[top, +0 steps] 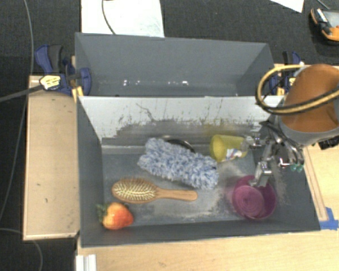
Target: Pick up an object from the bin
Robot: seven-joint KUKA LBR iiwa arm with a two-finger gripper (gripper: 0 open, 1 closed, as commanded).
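Step in hand: approach and descent, no grasp yet as far as I can see. The gripper (pixel 264 174) sits low at the right end of the bin (pixel 90 179), over the back rim of the purple cup (pixel 252 201), which lies near the front right corner. It looks to be touching or just above that rim; from this angle I can't say which. I also can't tell if the gripper is set wide or narrow, because the wrist hardware hides it.

Neighbours:
- yellow cup (pixel 226 147), just beside the gripper on the far side
- blue fuzzy cloth (pixel 178 164), mid-bin
- wooden hairbrush (pixel 152 191) and toy strawberry (pixel 117 215), well apart, front left

My read on the next move: straddle the purple cup's wall, close on it, lift straight up. Risk: the cup tips or slides toward the bin's right wall.
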